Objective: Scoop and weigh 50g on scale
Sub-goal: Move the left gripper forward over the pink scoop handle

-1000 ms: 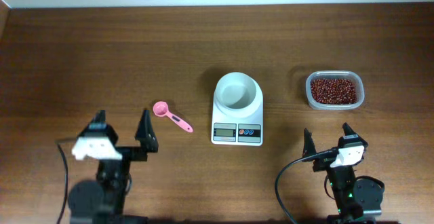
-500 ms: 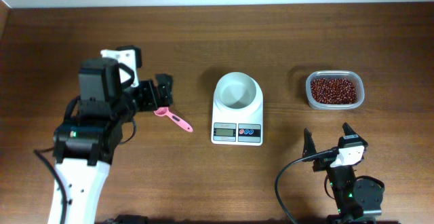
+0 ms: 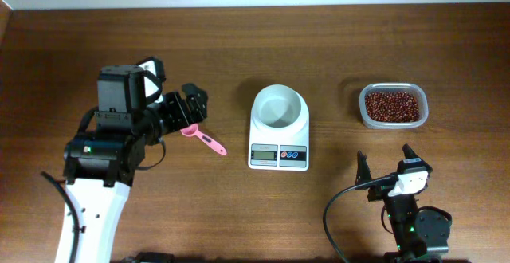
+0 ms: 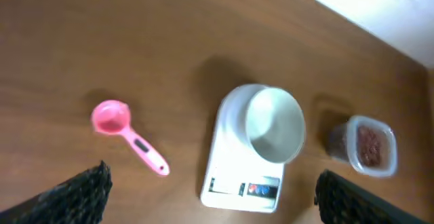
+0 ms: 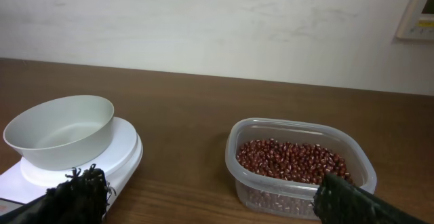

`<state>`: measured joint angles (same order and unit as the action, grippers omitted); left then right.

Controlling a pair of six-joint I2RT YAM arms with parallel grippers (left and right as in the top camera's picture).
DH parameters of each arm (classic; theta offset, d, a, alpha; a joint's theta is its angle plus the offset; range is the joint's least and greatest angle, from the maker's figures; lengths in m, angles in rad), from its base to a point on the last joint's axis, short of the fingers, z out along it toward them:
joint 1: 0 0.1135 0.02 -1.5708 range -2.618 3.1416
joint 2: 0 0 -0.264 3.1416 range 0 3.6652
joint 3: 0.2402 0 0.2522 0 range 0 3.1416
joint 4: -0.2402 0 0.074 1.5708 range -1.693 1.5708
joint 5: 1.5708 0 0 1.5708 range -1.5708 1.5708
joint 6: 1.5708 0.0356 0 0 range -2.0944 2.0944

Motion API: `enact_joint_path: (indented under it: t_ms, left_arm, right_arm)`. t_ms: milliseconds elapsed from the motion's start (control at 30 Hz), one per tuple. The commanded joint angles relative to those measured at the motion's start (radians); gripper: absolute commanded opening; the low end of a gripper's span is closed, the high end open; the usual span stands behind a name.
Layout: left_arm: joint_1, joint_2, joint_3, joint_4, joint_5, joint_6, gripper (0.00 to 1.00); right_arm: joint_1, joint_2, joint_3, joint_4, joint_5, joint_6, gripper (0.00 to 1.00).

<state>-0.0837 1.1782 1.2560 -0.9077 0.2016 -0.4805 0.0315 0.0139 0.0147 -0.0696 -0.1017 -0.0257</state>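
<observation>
Your left tool (image 3: 193, 110) has swung forward, fingers spread, over the pink plastic measuring spoon (image 3: 201, 137), while the small white digital scale (image 3: 279, 139) sits mid-way across the wooden desk (image 3: 319, 48) and the dark red-brown beans (image 3: 391, 106) fill a clear plastic tub (image 3: 363, 116) beyond your spread right tool (image 3: 384, 166).

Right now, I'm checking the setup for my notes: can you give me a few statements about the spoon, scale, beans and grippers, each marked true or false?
1. The bowl on the scale is empty. True.
2. The pink spoon lies between the scale and the clear tub. False: it lies on the table on the scale's other side, by the left gripper.
3. The beans sit in the clear tub. True.
4. The left gripper is shut on the pink spoon. False: it is open above the spoon, which lies free on the table.
5. The right gripper is open and holds nothing. True.
</observation>
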Motion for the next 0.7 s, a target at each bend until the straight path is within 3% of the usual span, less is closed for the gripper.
enact_joint_path:
  t_ms: [0, 100, 300, 367, 400, 467, 667]
  left_arm:
    - [0.000, 0.029, 0.080, -0.090, -0.151, -0.114, 0.99]
    - [0.000, 0.108, 0.126, -0.167, -0.231, -0.202, 1.00]
    - [0.023, 0.315, 0.192, -0.243, -0.263, -0.207, 1.00]
    - [0.058, 0.374, 0.192, -0.246, -0.273, -0.207, 0.85]
    - [0.068, 0.390, 0.192, -0.247, -0.282, -0.208, 0.85]
    - [0.083, 0.438, 0.191, -0.226, -0.277, -0.209, 0.94]
    - [0.082, 0.585, 0.191, -0.175, -0.278, -0.208, 0.93]
  right_arm:
    - [-0.004, -0.008, -0.009, -0.001, 0.006, 0.004, 0.99]
    - [-0.004, -0.008, -0.009, -0.001, 0.006, 0.004, 0.99]
    - [-0.004, -0.008, -0.009, -0.001, 0.006, 0.004, 0.99]
    - [-0.004, -0.008, -0.009, -0.001, 0.006, 0.004, 0.99]
    - [-0.004, -0.008, -0.009, -0.001, 0.006, 0.003, 0.99]
    - [-0.004, -0.008, -0.009, -0.001, 0.006, 0.004, 0.99]
    - [-0.004, -0.008, -0.009, -0.001, 0.006, 0.003, 0.99]
